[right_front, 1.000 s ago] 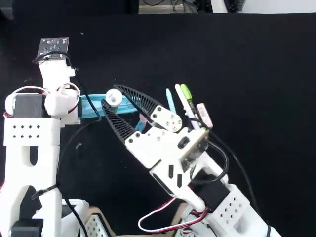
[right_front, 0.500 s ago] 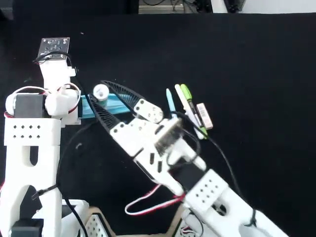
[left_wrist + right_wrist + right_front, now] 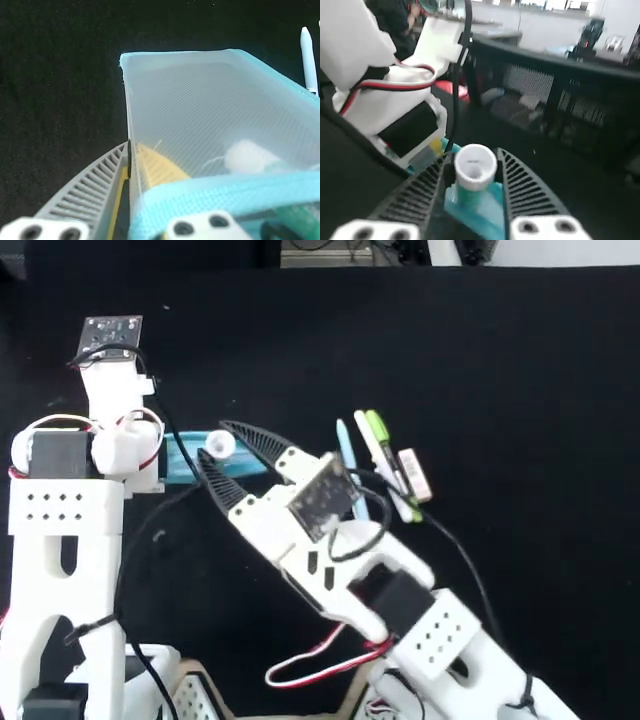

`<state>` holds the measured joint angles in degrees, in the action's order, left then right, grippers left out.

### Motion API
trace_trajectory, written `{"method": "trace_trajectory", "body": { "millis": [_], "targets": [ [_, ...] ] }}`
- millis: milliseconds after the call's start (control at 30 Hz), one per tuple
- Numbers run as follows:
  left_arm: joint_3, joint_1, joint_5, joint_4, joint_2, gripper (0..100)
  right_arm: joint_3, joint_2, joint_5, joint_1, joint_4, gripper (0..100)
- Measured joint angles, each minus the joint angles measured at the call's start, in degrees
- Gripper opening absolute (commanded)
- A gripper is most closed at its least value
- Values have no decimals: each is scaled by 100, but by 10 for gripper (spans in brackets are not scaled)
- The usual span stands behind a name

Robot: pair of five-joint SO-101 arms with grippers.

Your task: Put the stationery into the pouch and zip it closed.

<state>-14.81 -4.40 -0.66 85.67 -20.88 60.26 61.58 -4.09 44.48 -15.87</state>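
Since half a second ago the right gripper (image 3: 212, 440) has slid a little back toward the arm bases and its wrist has rolled, so the tube it carries now sits over the pouch instead of at its far edge. Everything rests on the wide black table (image 3: 500, 370). The translucent mesh pouch (image 3: 185, 458) with a turquoise zip edge lies near the left arm, its mouth open in the left wrist view (image 3: 200, 110). The left gripper (image 3: 134, 155) is closed down on one wall of that pouch at its corner, with a grey ribbed finger outside and a yellow pad showing through the mesh inside. In the high view three pens (image 3: 368, 445) lie side by side on the table beyond the right arm, well apart from the pouch: one light blue, one white, one with a green cap. Just beside them lies a small white-and-pink block (image 3: 413, 475). The right gripper's black ribbed fingers (image 3: 527, 187) are closed to the width of a short green tube (image 3: 474, 167) with a white cap, held upright just above the pouch's turquoise edge (image 3: 482, 212). A pale blurred shape shows through the mesh in the left wrist view; what it is cannot be told.
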Motion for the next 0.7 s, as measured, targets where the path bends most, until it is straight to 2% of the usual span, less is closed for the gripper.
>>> {"method": "trace_trajectory", "body": {
  "millis": [100, 300, 367, 533, 700],
  "targets": [
    [0, 0, 0, 0, 0, 30, -571, -105, 9, 9, -923, 185],
    [0, 9, 0, 0, 0, 30, -1582, -492, 9, 18, -1952, 150],
    [0, 9, 0, 0, 0, 30, -2057, -492, 9, -193, -2418, 121],
    [0, 9, 0, 0, 0, 30, -3165, -396, 9, -1433, -3692, 98],
    [0, 18, 0, 0, 0, 30, -3165, -774, 26, -2927, -4396, 99]
  ]
}}
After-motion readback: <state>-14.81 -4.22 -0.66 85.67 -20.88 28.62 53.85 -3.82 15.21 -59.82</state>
